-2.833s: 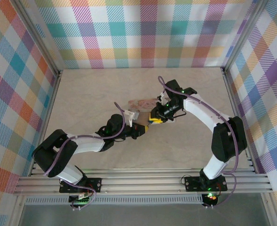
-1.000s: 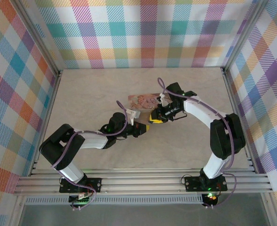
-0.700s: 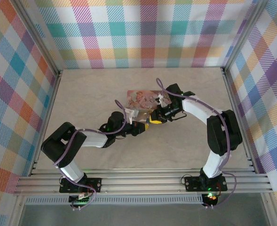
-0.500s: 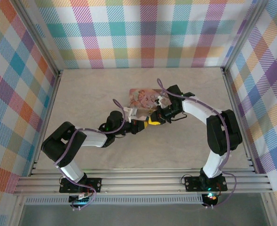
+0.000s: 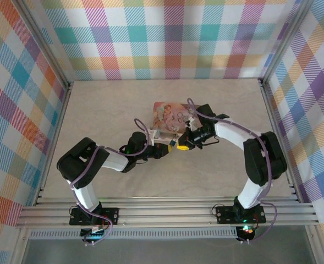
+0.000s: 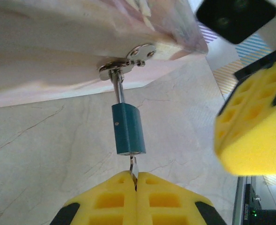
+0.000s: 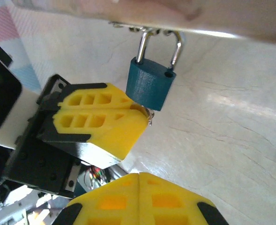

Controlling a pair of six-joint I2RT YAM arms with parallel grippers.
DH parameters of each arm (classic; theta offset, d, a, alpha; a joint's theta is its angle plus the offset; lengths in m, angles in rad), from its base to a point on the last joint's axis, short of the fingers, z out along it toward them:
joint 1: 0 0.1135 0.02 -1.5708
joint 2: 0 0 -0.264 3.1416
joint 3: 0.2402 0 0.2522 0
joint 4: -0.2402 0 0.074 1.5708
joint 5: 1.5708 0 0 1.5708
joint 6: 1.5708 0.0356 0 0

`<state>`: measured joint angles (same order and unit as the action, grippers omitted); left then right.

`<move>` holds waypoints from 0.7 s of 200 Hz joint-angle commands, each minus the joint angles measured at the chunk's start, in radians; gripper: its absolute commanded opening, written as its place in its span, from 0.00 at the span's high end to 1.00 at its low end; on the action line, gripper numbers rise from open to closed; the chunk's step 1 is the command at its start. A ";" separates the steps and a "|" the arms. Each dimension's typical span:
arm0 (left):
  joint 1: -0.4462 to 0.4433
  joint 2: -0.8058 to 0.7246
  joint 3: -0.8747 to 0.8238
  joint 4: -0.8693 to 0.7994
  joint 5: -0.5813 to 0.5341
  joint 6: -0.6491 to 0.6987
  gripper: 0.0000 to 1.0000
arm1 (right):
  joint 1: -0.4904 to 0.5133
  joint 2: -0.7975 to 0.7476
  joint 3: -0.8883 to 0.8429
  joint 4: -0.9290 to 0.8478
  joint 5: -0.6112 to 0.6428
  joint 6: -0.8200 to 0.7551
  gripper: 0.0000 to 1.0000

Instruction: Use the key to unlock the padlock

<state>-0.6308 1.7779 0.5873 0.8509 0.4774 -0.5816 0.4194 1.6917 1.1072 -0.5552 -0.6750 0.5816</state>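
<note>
Since the left claw point(image 6: 136, 182) pinches the small silver key point(image 6: 133, 164) inside the teal metal padlock point(image 6: 127, 129), it should twist on-axis; the right claw point(image 7: 138, 177) is pressed together, empty.

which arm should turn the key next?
Left. Its gripper is shut on the key, whose blade meets the padlock at its underside. The right gripper is shut on nothing.
</note>
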 commanded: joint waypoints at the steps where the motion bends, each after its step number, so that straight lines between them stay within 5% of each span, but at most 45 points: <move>1: 0.011 0.023 0.040 0.133 -0.005 -0.005 1.00 | 0.004 -0.088 -0.016 0.071 0.140 0.139 1.00; 21: 0.011 0.051 0.053 0.141 0.000 -0.004 1.00 | 0.004 -0.133 -0.056 0.130 0.211 0.220 0.96; 85: 0.011 0.106 0.080 0.150 0.006 -0.007 1.00 | 0.045 -0.148 -0.168 0.285 0.317 0.355 0.51; 140: 0.011 0.135 0.113 0.158 0.027 -0.026 1.00 | 0.056 -0.122 -0.282 0.530 0.325 0.427 0.49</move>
<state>-0.6300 1.9049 0.6632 0.9272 0.4854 -0.5953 0.4675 1.5471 0.8536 -0.1757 -0.3656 0.9558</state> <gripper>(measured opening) 0.043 0.508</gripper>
